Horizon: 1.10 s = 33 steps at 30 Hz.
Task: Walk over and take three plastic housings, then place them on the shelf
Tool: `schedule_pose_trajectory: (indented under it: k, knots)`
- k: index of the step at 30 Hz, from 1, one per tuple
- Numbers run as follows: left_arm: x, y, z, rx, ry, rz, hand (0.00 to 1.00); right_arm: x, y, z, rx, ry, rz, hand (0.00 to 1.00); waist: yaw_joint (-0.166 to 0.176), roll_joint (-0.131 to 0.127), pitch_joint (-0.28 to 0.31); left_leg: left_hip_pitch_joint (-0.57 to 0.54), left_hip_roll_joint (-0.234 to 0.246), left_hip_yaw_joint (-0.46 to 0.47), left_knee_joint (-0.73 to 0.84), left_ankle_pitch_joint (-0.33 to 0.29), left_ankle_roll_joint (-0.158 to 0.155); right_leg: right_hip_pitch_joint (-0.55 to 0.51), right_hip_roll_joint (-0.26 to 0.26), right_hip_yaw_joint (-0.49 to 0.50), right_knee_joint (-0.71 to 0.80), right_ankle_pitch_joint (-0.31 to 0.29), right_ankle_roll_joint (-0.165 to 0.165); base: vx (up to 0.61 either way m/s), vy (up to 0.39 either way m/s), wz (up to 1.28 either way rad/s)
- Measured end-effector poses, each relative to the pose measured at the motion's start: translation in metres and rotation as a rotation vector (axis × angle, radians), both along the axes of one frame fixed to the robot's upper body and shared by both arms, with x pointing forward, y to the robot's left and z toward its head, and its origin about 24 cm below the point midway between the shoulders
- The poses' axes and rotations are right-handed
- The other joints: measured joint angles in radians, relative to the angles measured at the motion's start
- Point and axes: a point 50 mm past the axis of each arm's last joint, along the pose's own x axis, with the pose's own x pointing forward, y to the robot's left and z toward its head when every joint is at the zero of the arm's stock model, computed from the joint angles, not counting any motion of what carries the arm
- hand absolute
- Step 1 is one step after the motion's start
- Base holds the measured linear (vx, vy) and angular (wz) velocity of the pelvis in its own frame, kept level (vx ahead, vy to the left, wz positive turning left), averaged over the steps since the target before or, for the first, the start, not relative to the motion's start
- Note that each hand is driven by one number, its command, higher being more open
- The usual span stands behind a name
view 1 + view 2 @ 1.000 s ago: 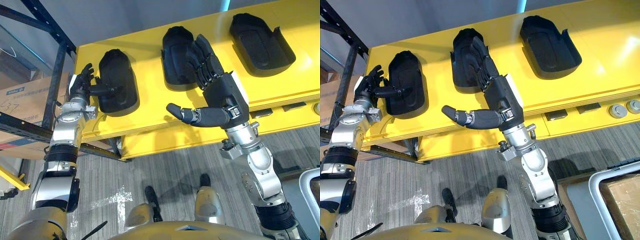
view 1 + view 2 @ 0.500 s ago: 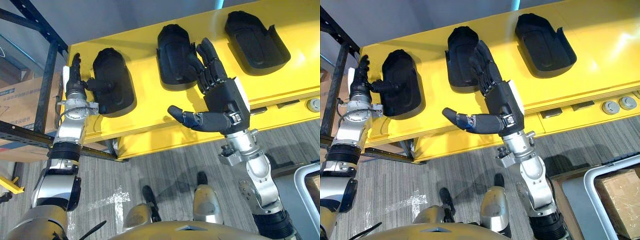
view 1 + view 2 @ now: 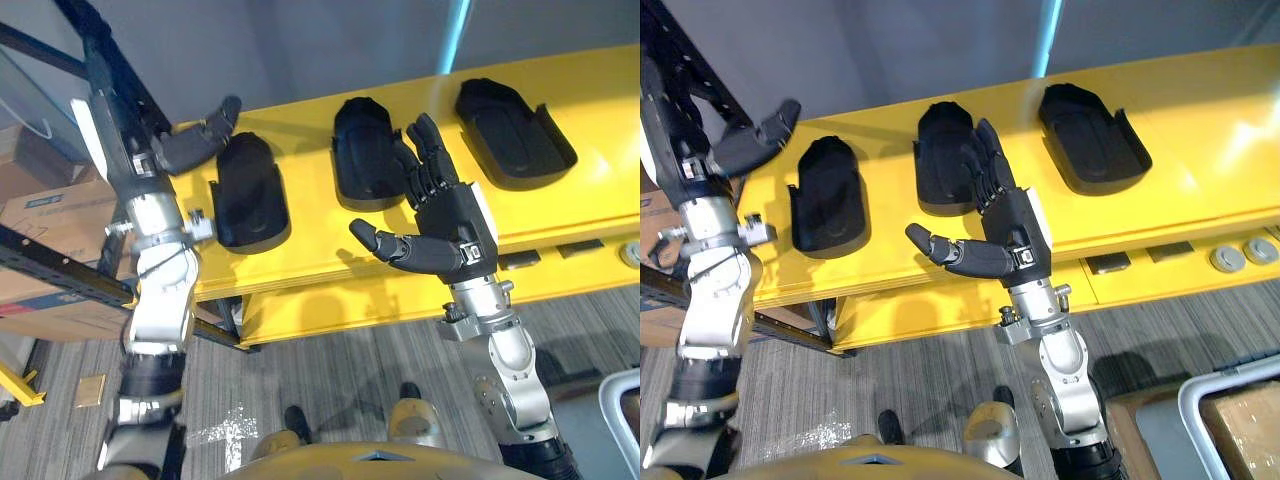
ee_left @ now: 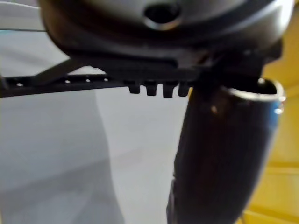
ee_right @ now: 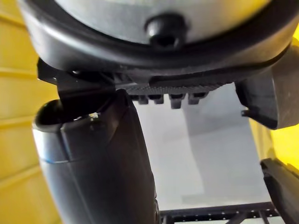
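Left eye view: the left robot hand [image 3: 128, 135] stands high at the upper left of the frame. Its straight fingers run up against a post of the dark rack [image 3: 60, 262], so their tips are hard to pick out. Its thumb juts toward the centre and it has hold of nothing. The right robot hand [image 3: 448, 218] is at frame centre, fingers spread straight and thumb out to the left, also with nothing in it. Its fingertips overlap the right edge of the middle housing [image 3: 362, 160]; whether they touch it cannot be told. The left housing [image 3: 248, 192] and right housing [image 3: 512, 130] lie clear of both hands. All three black shells sit in a row, apart from one another, on the yellow table [image 3: 320, 255].

Each wrist view shows a blurred dark thumb from very close, with grey wall, a rack bar and a sliver of yellow past it.

A plain grey wall rises behind the table, crossed at the top by a pale blue strip [image 3: 455, 40]. The floor [image 3: 890, 370] is striped grey. A cardboard box [image 3: 40, 195] on the rack is cut off by the left edge. In the right eye view a second box [image 3: 1245, 400] sits in a pale-rimmed bin at the lower right corner, also cut off. Two round silver parts [image 3: 1223, 259] lie on the table's lower ledge, too small to identify.
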Motion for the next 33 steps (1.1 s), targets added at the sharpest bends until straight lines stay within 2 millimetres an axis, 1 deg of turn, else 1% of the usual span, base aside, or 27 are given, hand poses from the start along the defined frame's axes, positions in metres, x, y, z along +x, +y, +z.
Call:
schedule_pose_trajectory:
  k: [1, 2, 4, 5, 6, 8, 12, 14, 15, 17, 20, 23, 24, 27, 30, 33]
  knots:
    - [-0.005, -0.003, -0.005, -0.001, 0.019, -0.016, 1.0, -0.001, 0.0, -0.001, -0.003, 0.005, -0.016, 1.0, 0.005, 0.0, -0.003, -0.001, 0.0, -0.008, 0.0, 0.0, 0.0, 0.006, -0.001, -0.008, -0.003, 0.0, 0.0, 0.0, -0.007, 0.24]
    - [-0.015, -0.008, -0.016, -0.002, 0.056, -0.052, 1.0, -0.001, 0.0, -0.004, 0.008, 0.018, -0.04, 1.0, 0.016, -0.004, -0.012, -0.002, 0.0, -0.014, 0.0, 0.0, 0.0, 0.012, -0.001, -0.016, -0.009, 0.0, 0.001, -0.01, -0.003, 0.22]
    - [-0.027, -0.015, -0.028, 0.003, 0.095, -0.099, 1.0, -0.002, 0.0, -0.006, 0.002, 0.022, -0.081, 1.0, 0.029, -0.008, -0.023, -0.009, 0.001, -0.028, -0.001, 0.0, -0.001, 0.025, -0.001, -0.035, -0.018, 0.001, 0.002, -0.01, -0.005, 0.26]
    - [-0.031, -0.018, -0.036, 0.027, 0.119, -0.108, 1.0, -0.004, 0.0, -0.007, 0.011, 0.016, -0.097, 1.0, 0.04, -0.01, -0.036, -0.02, 0.001, -0.036, -0.001, 0.0, -0.001, 0.022, -0.001, -0.045, -0.021, 0.001, 0.002, -0.02, -0.005, 0.24]
    - [-0.033, -0.019, -0.038, 0.037, 0.132, -0.113, 1.0, -0.005, 0.0, -0.007, 0.016, 0.013, -0.103, 1.0, 0.046, -0.012, -0.038, -0.021, 0.001, -0.039, -0.002, 0.001, -0.002, 0.024, -0.001, -0.048, -0.024, 0.001, 0.002, -0.01, -0.002, 0.21]
    - [-0.041, -0.021, -0.048, 0.046, 0.162, -0.149, 1.0, -0.006, 0.001, -0.006, 0.023, -0.002, -0.123, 1.0, 0.049, -0.016, -0.048, -0.038, 0.001, -0.057, -0.002, 0.006, -0.003, 0.024, -0.001, -0.065, -0.034, 0.004, 0.003, -0.01, -0.003, 0.21]
    - [-0.045, -0.028, -0.052, 0.034, 0.174, -0.262, 1.0, -0.006, 0.001, -0.005, 0.019, -0.012, -0.151, 1.0, 0.057, -0.018, -0.052, -0.071, 0.001, -0.077, -0.002, 0.02, -0.002, 0.005, -0.001, -0.086, -0.034, 0.007, 0.0, 0.0, -0.004, 0.18]
    - [-0.048, -0.037, -0.056, 0.019, 0.186, -0.344, 1.0, -0.006, 0.002, -0.006, 0.021, -0.006, -0.15, 1.0, 0.066, -0.017, -0.052, -0.087, 0.001, -0.083, -0.002, 0.024, -0.002, -0.009, -0.001, -0.09, -0.034, 0.01, -0.002, 0.01, -0.003, 0.08]
    - [-0.048, -0.039, -0.058, 0.021, 0.194, -0.358, 1.0, -0.006, 0.002, -0.006, 0.021, -0.005, -0.152, 1.0, 0.068, -0.017, -0.052, -0.09, 0.001, -0.083, -0.002, 0.024, -0.002, -0.012, -0.001, -0.09, -0.034, 0.011, -0.002, 0.0, 0.0, 0.0]
    - [-0.047, -0.043, -0.067, 0.023, 0.234, -0.384, 1.0, -0.006, 0.003, -0.006, 0.013, -0.003, -0.159, 1.0, 0.072, -0.018, -0.051, -0.102, 0.001, -0.085, -0.002, 0.027, -0.003, -0.023, -0.001, -0.091, -0.034, 0.013, -0.003, 0.0, 0.0, 0.02]
    - [-0.044, -0.041, -0.085, 0.008, 0.313, -0.362, 1.0, -0.003, 0.003, -0.004, 0.013, -0.01, -0.173, 1.0, 0.07, -0.018, -0.045, -0.113, 0.001, -0.086, -0.002, 0.029, -0.002, -0.038, -0.001, -0.09, -0.031, 0.013, -0.004, 0.0, 0.0, 0.01]
    - [-0.035, -0.037, -0.1, 0.008, 0.37, -0.298, 1.0, 0.0, 0.004, 0.001, -0.002, -0.043, -0.182, 1.0, 0.067, -0.017, -0.017, -0.128, 0.001, -0.086, -0.002, 0.036, -0.002, -0.058, 0.0, -0.086, -0.026, 0.016, -0.006, -0.03, 0.003, -0.01]
    - [-0.03, -0.035, -0.104, 0.007, 0.381, -0.267, 1.0, 0.003, 0.004, 0.004, -0.008, -0.059, -0.18, 1.0, 0.067, -0.019, 0.008, -0.134, 0.001, -0.086, -0.002, 0.04, -0.002, -0.067, -0.001, -0.085, -0.019, 0.017, -0.006, -0.04, 0.005, -0.01]
    - [-0.026, -0.034, -0.105, 0.02, 0.386, -0.22, 1.0, 0.006, 0.003, 0.005, -0.021, -0.064, -0.177, 1.0, 0.067, -0.023, 0.023, -0.157, 0.002, -0.085, -0.002, 0.047, -0.001, -0.097, -0.001, -0.08, -0.009, 0.018, -0.008, -0.02, 0.002, -0.01]
    - [-0.021, -0.033, -0.102, 0.075, 0.362, -0.144, 1.0, 0.008, 0.003, 0.003, -0.024, -0.057, -0.178, 1.0, 0.071, -0.022, 0.041, -0.157, 0.001, -0.077, -0.002, 0.047, -0.001, -0.108, -0.002, -0.067, 0.0, 0.017, -0.009, 0.01, 0.001, -0.08]
    - [-0.012, -0.031, -0.094, 0.114, 0.306, -0.037, 1.0, 0.011, 0.004, 0.007, -0.025, -0.075, -0.172, 1.0, 0.066, -0.021, 0.057, -0.157, 0.002, -0.073, -0.002, 0.047, -0.001, -0.116, -0.002, -0.06, 0.007, 0.016, -0.01, -0.01, 0.004, -0.06]
